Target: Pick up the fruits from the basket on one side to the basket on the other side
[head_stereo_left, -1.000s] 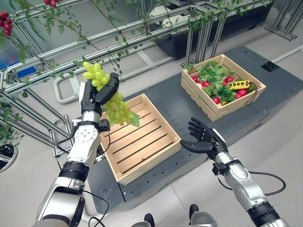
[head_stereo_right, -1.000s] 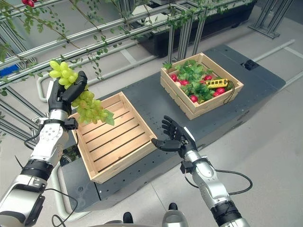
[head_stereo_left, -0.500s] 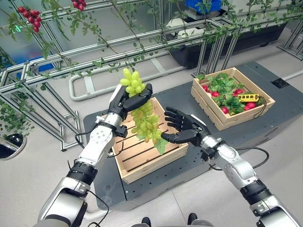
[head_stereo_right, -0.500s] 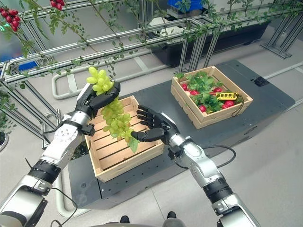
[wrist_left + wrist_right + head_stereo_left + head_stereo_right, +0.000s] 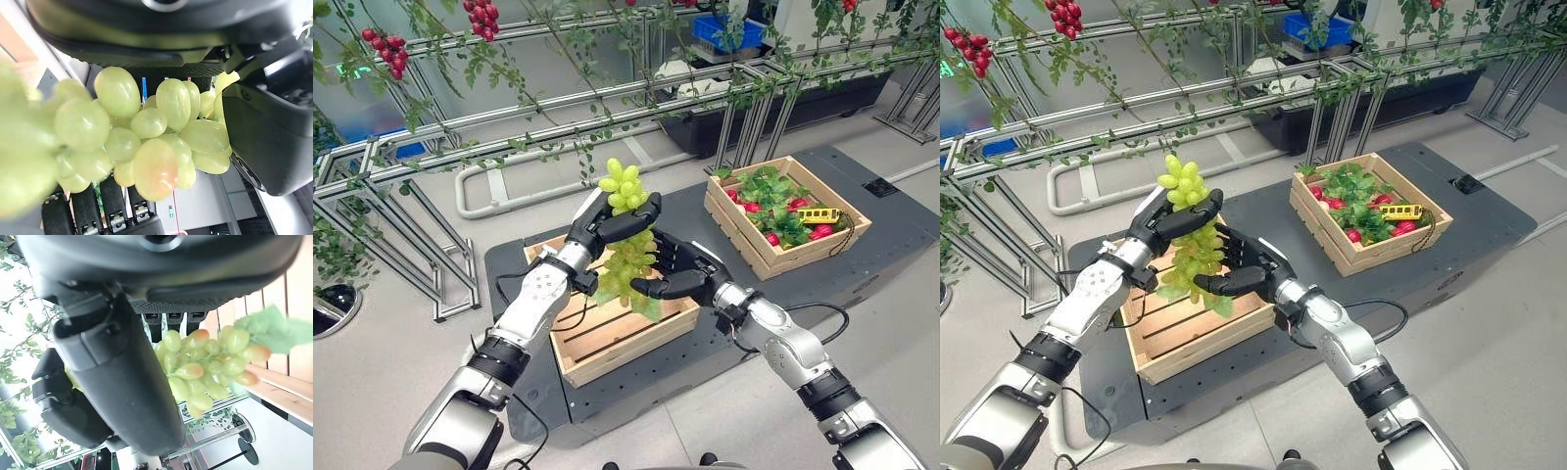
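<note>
A bunch of green grapes (image 5: 628, 257) hangs over the empty wooden crate (image 5: 607, 343), which sits at the left of the dark platform. My left hand (image 5: 597, 220) is shut on the bunch near its top, and several grapes stick out above the fingers. My right hand (image 5: 690, 274) is open at the lower half of the bunch. Its fingers spread behind the grapes and its thumb (image 5: 127, 377) reaches along the front, with the grapes (image 5: 205, 367) between them. Up close the grapes (image 5: 146, 142) show against my left palm. A second crate (image 5: 803, 253) on the right holds leaves and red fruits.
A metal frame (image 5: 509, 108) with vines and red fruit clusters (image 5: 481, 18) runs behind and to the left of the platform (image 5: 862, 269). A yellow item (image 5: 818, 212) lies in the right crate. Bare floor lies in front.
My left hand carried the grapes to the right, over the empty crate's right part. My right hand rose and moved left until it reached the bunch's lower half.
</note>
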`<state>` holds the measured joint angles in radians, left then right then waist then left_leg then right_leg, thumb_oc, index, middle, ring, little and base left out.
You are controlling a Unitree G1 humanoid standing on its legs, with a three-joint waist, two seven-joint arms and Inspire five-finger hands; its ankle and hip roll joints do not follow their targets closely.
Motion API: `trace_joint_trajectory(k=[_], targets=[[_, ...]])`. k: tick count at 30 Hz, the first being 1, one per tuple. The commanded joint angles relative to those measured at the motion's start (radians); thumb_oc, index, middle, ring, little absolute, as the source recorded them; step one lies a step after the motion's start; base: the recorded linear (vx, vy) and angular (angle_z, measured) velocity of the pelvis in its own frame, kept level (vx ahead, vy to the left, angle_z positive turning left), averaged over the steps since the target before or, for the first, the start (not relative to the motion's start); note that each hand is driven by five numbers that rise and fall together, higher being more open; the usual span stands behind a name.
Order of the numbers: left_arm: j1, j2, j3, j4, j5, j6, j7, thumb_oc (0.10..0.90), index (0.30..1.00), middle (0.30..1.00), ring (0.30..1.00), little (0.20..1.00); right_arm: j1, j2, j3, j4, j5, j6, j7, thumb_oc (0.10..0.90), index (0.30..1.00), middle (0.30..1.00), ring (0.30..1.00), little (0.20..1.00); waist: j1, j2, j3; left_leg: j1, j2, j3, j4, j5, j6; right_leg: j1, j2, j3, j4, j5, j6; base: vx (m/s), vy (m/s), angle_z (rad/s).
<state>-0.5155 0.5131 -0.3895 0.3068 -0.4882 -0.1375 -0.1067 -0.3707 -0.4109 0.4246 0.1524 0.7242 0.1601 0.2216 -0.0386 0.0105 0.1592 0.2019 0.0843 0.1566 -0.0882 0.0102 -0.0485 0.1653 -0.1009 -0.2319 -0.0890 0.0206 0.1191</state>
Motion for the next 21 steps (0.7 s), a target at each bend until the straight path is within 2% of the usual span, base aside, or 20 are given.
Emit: trace_joint_trajectory(k=[1, 7, 15, 21], targets=[[-0.221, -0.035, -0.021, -0.062, -0.074, -0.074, 0.003, 0.400, 0.300, 0.300, 0.300, 0.300, -0.124, 0.086, 0.036, -0.004, 0.115, -0.072, 0.010, 0.800, 0.900, 0.900, 0.900, 0.900, 0.006, -0.005, -0.123, -0.036, -0.027, 0.009, 0.001, -0.042, 0.021, 0.018, -0.002, -0.023, 0.002, -0.034, -0.059, 0.00, 0.000, 0.00], [-0.229, -0.049, -0.041, -0.070, -0.083, -0.043, -0.006, 0.400, 0.300, 0.300, 0.300, 0.300, -0.148, 0.121, 0.037, -0.022, 0.171, -0.094, -0.001, 0.800, 0.900, 0.900, 0.900, 0.900, 0.010, -0.007, -0.124, -0.037, -0.026, 0.007, 0.001, -0.044, 0.022, 0.015, -0.002, -0.021, 0.002, -0.033, -0.057, 0.00, 0.000, 0.00], [-0.228, -0.077, -0.042, -0.060, -0.145, -0.037, -0.036, 0.400, 0.300, 0.300, 0.300, 0.300, -0.168, 0.148, 0.047, -0.014, 0.175, -0.099, -0.007, 0.800, 0.900, 0.900, 0.900, 0.900, 0.010, -0.009, -0.131, -0.036, -0.022, 0.008, 0.001, -0.043, 0.022, 0.013, -0.003, -0.015, 0.002, -0.030, -0.056, 0.00, 0.000, -0.02], [-0.226, -0.118, -0.050, -0.095, -0.154, -0.028, -0.039, 0.400, 0.300, 0.300, 0.300, 0.300, -0.185, 0.176, 0.036, -0.008, 0.198, -0.137, -0.030, 0.800, 0.900, 0.900, 0.900, 0.900, 0.015, -0.010, -0.130, -0.037, -0.021, 0.003, 0.001, -0.044, 0.025, 0.012, -0.004, -0.020, 0.002, -0.030, -0.056, 0.00, 0.000, 0.00]])
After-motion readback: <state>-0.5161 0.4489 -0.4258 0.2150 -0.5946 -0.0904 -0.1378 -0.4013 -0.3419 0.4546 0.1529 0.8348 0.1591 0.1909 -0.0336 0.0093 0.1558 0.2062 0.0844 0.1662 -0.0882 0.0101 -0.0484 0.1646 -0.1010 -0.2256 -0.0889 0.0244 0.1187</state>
